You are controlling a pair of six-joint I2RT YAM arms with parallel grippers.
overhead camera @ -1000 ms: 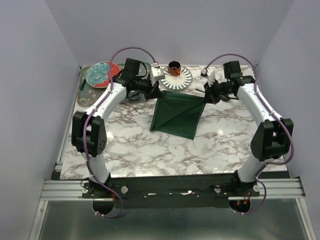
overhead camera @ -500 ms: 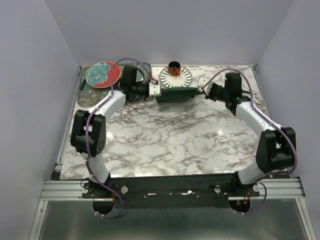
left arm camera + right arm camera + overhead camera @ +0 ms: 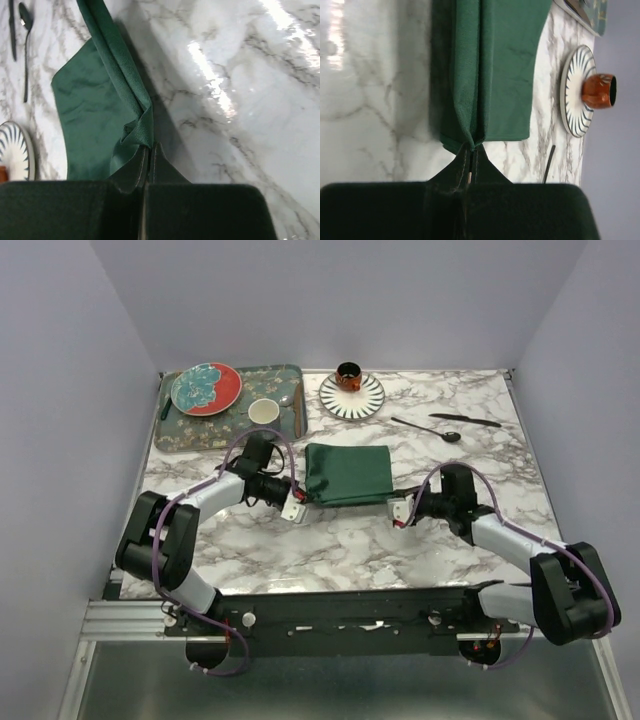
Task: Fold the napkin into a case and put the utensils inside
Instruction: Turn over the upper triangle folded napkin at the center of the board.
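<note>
Just on the near side of the striped plate (image 3: 351,395), the dark green napkin (image 3: 348,474) is lying on the marble table (image 3: 330,550) as a folded rectangle, its long edges running left to right. Both arms are stretching low over the table toward that plate. The doubled cloth is being held taut along its near edge, probably so the layers are staying aligned while the fold is being set for the case. The left gripper (image 3: 302,503) is pinching the near corner on the plate's left side, jaws closed down to a sliver on bunched fabric. The right gripper (image 3: 396,507) is doing the same at the opposite near corner, jaws nearly touching around the layered edge. Right of the plate, the two black utensils (image 3: 465,420) are lying well apart from the cloth, waiting untouched.
</note>
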